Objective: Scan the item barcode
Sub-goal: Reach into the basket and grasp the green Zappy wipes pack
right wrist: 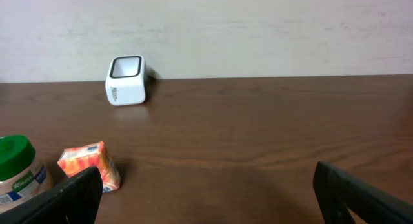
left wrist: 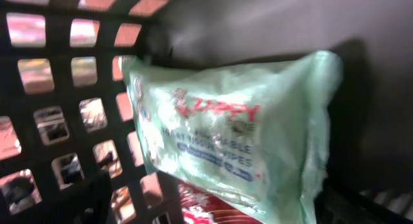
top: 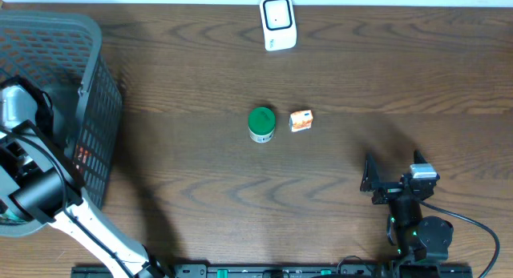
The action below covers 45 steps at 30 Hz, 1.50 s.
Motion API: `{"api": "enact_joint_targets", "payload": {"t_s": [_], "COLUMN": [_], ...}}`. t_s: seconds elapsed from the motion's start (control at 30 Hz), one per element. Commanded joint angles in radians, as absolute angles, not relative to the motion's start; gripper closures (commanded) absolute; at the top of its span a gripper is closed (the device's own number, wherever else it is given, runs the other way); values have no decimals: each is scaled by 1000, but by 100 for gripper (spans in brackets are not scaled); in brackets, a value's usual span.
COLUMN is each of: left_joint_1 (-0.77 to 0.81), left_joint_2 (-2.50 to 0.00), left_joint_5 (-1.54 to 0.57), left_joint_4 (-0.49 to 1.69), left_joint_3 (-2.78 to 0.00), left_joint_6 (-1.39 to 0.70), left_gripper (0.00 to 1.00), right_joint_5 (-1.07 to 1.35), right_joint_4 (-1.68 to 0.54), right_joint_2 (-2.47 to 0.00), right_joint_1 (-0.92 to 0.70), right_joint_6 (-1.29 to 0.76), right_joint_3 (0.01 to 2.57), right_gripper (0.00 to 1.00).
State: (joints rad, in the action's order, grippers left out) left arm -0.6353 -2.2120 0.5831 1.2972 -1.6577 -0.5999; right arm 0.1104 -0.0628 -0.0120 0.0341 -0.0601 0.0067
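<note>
Dark brown wood grain covers the table, matte with faint streaks, and a pale, plain wall stands behind it. At the far edge sits a white scanner, a rounded plastic block with a dark window. Near the middle of the table stand a squat jar with a smooth green lid and, just beside it, a small orange-and-white box. The jar's label is cut off in the right wrist view and its print is too small to read.

On the left stands a grey plastic basket with lattice walls, and the left arm reaches into it. Inside lies a soft pack of wipes in pale green film, wrinkled and glossy, its lettering blurred. A shiny red wrapper peeks from beneath, mostly hidden.

The left claw shows only as dim tips at the lower corners of its view. They are spread wide and hold nothing, with the pack lying loose beyond them. From overhead it is lost inside the basket. The right claw hovers high over bare table well apart from the jar, its black fingers fully spread and empty.
</note>
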Motion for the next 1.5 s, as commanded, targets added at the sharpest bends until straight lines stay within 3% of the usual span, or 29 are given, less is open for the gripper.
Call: {"api": "enact_joint_targets", "payload": {"t_s": [0.0,0.1,0.17,0.33,0.5,0.6,1.07,1.47], "left_joint_1": [-673,-694,-707,-734,-738,-738,-715,-587], "left_joint_2": [-2314,-2333,-2334,-2334,-2334,-2334,-2263,-2001], "left_joint_5": [521,520,520,521,521,520,519,456], "left_joint_4": [1317,1333,1336,1335,1332,1332,1510,1453], "left_joint_3": [-1639,-1638,-1638,-1638,-1638,-1644,-1922,-1945], "left_joint_6": [-662,-678,-679,-679,-679,-678,-679,-678], "left_gripper": [3,5,13,58,76,93,93,93], "right_joint_5": [106,106,106,106,106,106,106,106], "right_joint_4": [-66,-66,-66,-66,-66,-66,-66,-66], "right_joint_2": [-9,-9,-9,-9,-9,-9,-9,-9], "right_joint_1": [23,23,23,23,23,23,23,23], "right_joint_6": [-70,-70,-70,-70,-70,-70,-70,-70], "right_joint_3": [6,6,6,6,6,6,6,6], "right_gripper": [1,1,1,1,1,1,1,1]}}
